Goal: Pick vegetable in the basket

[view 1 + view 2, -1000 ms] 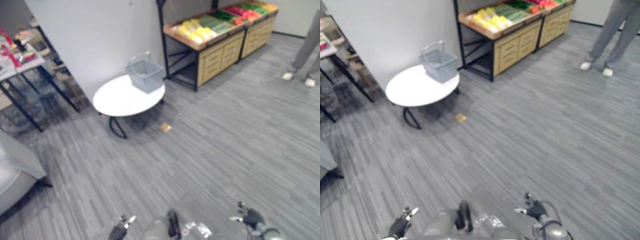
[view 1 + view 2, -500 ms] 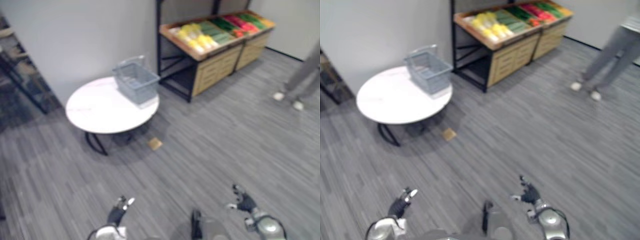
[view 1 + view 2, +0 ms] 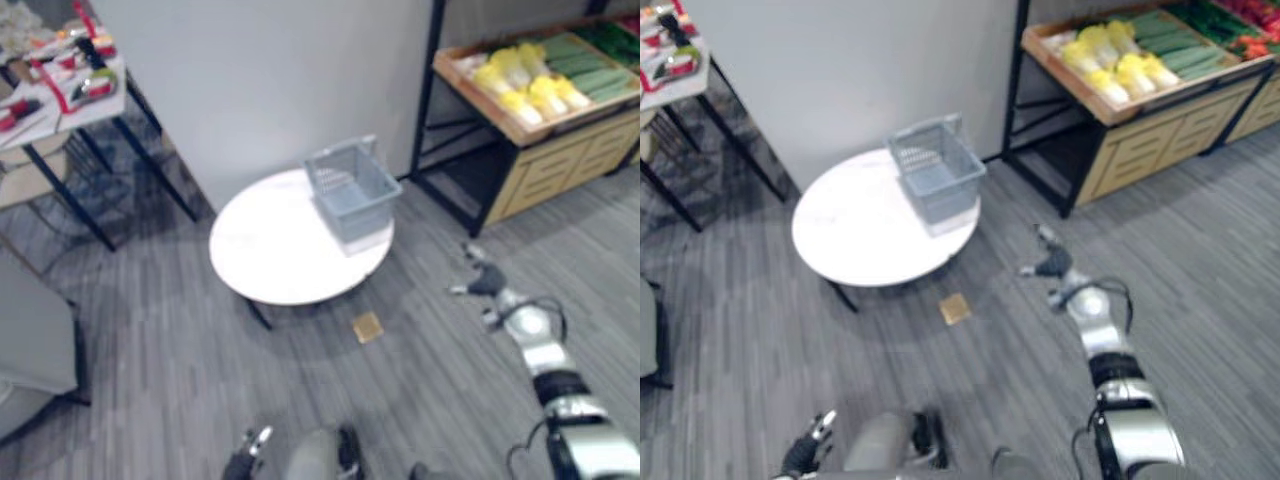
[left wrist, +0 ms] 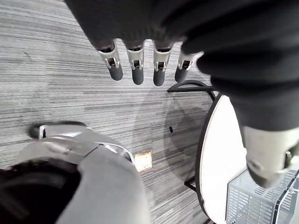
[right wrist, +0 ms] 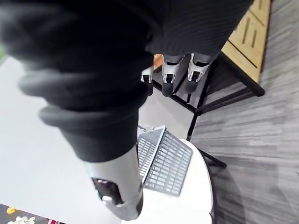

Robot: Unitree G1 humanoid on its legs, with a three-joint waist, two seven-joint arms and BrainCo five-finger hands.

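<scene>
On the far right part of a round white table [image 3: 270, 250], close to the grey wall, a grey mesh basket [image 3: 350, 185] stands upright with its handle raised. To the right of the table, a wooden stand [image 3: 545, 165] with drawer fronts carries the produce: yellow vegetables [image 3: 520, 80] lie in its nearer section and green vegetables [image 3: 590, 70] just beyond them, well apart from the basket. The right hand [image 3: 485, 282] is held out over the grey plank floor between the table and the stand, touching neither; in its wrist view the fingers [image 5: 167, 79] are straight and spread from the thumb, holding nothing. The left hand [image 3: 245, 462] hangs low at the near edge of the head views, and its fingers [image 4: 137, 65] are likewise relaxed with nothing in them. A small tan square [image 3: 367, 327] lies on the floor just in front of the table. At the far left, a second table [image 3: 60, 105] on dark legs holds red and white clutter too small to make out.
</scene>
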